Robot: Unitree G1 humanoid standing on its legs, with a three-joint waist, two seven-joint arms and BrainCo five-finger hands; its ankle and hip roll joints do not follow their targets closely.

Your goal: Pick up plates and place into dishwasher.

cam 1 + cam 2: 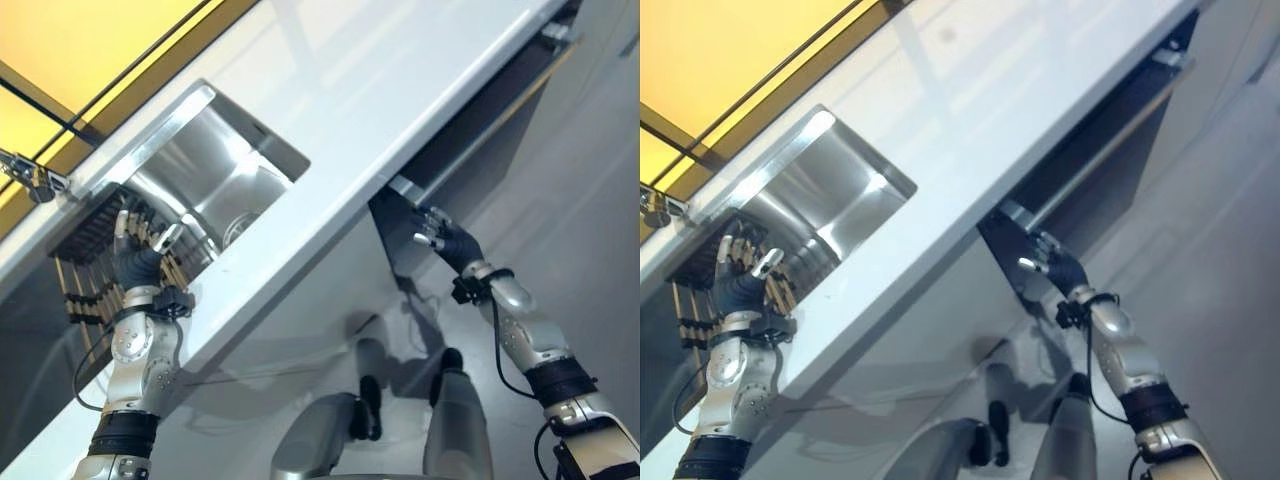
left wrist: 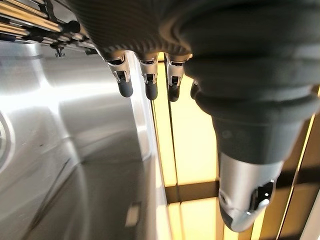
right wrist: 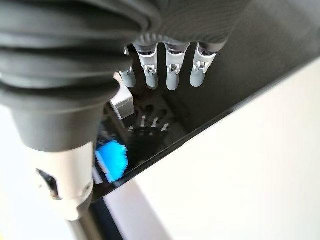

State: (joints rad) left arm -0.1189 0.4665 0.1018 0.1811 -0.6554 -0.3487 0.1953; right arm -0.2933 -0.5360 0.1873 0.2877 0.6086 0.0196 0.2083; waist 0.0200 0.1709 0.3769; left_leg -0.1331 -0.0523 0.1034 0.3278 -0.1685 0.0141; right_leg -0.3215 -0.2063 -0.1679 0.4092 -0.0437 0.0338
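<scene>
Left hand (image 1: 140, 262) hovers over the slatted dark-and-wood drying rack (image 1: 88, 262) beside the stainless steel sink (image 1: 215, 180), fingers straight, holding nothing. I can make out no plates. Across the white countertop (image 1: 400, 90), the right hand (image 1: 440, 238) is moving, empty, by the glossy black dishwasher door (image 1: 400, 235); best to keep those fingers flat against the panel edge.

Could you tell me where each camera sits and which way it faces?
Left eye view: head camera, looking down at the white counter, sink, both arms.
Right eye view: same head, slightly offset; shares that scene, with the dishwasher door.
Left wrist view: on the left hand, facing the sink wall and a rack.
Right wrist view: on the right hand, facing the glossy dark door.
</scene>
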